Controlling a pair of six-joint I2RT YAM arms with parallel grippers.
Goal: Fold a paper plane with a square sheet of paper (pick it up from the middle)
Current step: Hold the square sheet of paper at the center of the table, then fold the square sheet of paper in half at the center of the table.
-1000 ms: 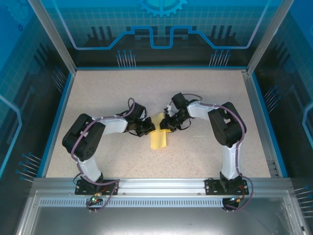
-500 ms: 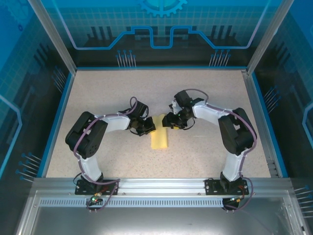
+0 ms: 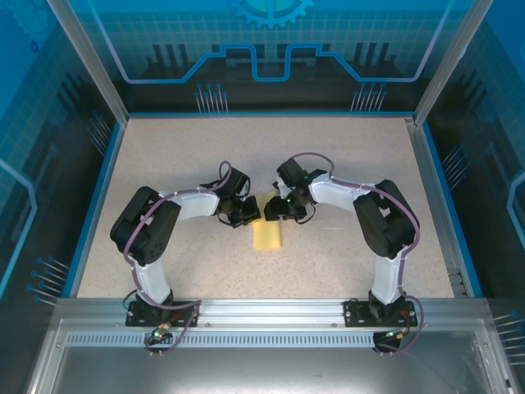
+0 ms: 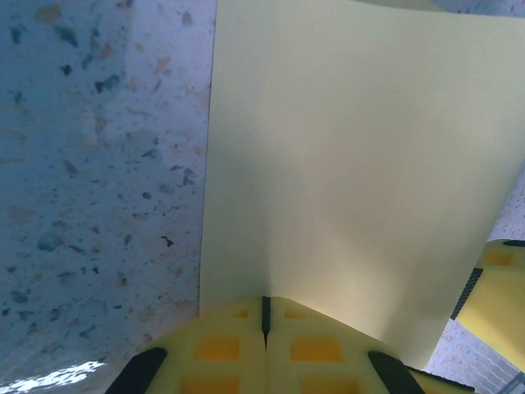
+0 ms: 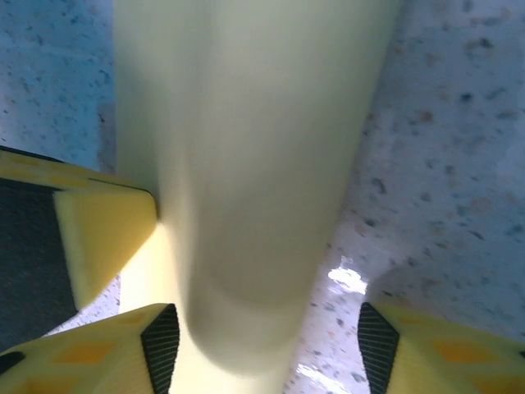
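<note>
Where paper (image 5: 254, 123) (yellow) lies, right end effector (image 5: 262, 328) gapes.

The left arm (image 3: 176, 209) and right arm (image 3: 353, 197) bend inward, elbows out, wrists low, tips nearly meeting. The left claw (image 4: 264, 316) has its pads pressed together; the right claw (image 5: 267, 336) has its fingers spread apart.

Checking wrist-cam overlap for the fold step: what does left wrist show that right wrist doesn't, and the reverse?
Left wrist: the left gripper has its fingers shut together, tips against the near edge of the paper, which looks flat with a straight left edge.
Right wrist: the right gripper has its fingers apart, and the paper looks humped between them. There is glare on the table.
Both: the pale yellow paper, the speckled table, and one pad of the opposite gripper at the frame's side.
</note>
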